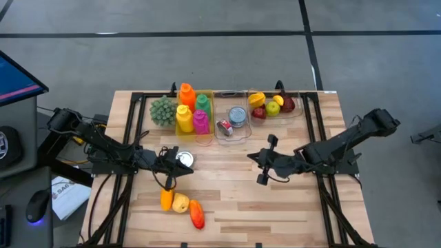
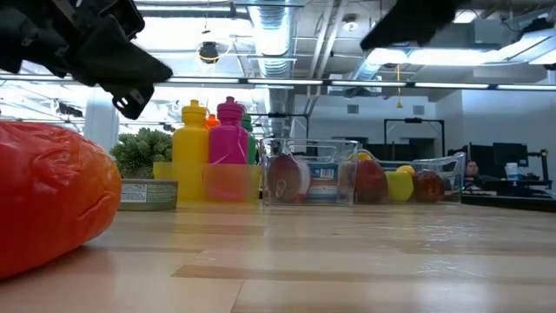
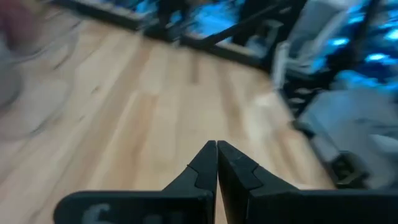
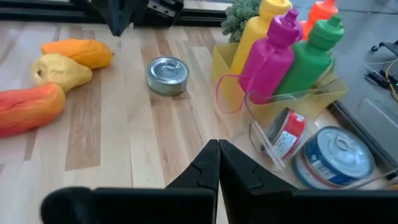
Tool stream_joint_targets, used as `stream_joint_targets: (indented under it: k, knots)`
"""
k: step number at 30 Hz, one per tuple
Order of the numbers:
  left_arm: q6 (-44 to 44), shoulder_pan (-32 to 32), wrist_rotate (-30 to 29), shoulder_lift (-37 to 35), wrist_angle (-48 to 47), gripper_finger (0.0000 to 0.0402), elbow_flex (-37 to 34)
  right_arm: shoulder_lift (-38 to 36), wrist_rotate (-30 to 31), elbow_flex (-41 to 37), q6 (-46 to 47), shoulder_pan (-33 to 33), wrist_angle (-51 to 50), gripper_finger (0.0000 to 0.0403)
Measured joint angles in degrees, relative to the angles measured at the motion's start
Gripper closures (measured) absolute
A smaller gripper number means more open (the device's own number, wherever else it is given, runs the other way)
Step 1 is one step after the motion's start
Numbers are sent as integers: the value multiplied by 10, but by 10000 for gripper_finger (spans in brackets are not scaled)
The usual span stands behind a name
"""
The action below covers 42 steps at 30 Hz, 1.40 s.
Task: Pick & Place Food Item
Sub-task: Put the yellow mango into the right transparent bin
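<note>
While both arms hover empty over mid-frame, the left gripper (image 1: 180,169) and right gripper (image 1: 262,169) are pinched fully closed; loose foods, an orange piece (image 1: 166,199), yellow pear (image 1: 180,202) and red pepper (image 1: 197,214), wait lower left, presumably for sorting into the far fruit tray (image 1: 298,112).

My two arms are matte black, built of slim tubes with chunky rounded joints, and my left gripper (image 3: 216,155) and right gripper (image 4: 218,155) each end in two black wedge-shaped fingers tapering to thin tips, with a flat black crossbar just behind them.
</note>
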Motion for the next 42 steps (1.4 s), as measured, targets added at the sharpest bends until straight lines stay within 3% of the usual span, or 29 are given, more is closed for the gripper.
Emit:
stream_joint_targets:
  k: [8,13,17,22,27,31,35,42]
  knots:
    - [-46,-75,-158,6,-267,401,146,0,26,-143,-83,-7,221,400]
    - [-145,-84,-173,8,-399,401,221,0,26,-172,-154,-26,335,400]
    - [-230,-84,-172,36,-481,401,260,0,23,-174,-170,-34,344,399]
    - [-312,-84,-115,108,-599,401,336,0,24,-174,-185,-36,333,400]
    - [-405,-84,-12,171,-782,401,438,0,24,-174,-182,-36,334,400]
    - [-506,-84,72,192,-907,401,477,0,24,-174,-182,-36,334,400]
    - [-569,-92,121,191,-938,401,478,0,23,-174,-180,-36,334,400]
    - [-587,-110,124,191,-939,393,478,0,23,-174,-180,-35,330,400]
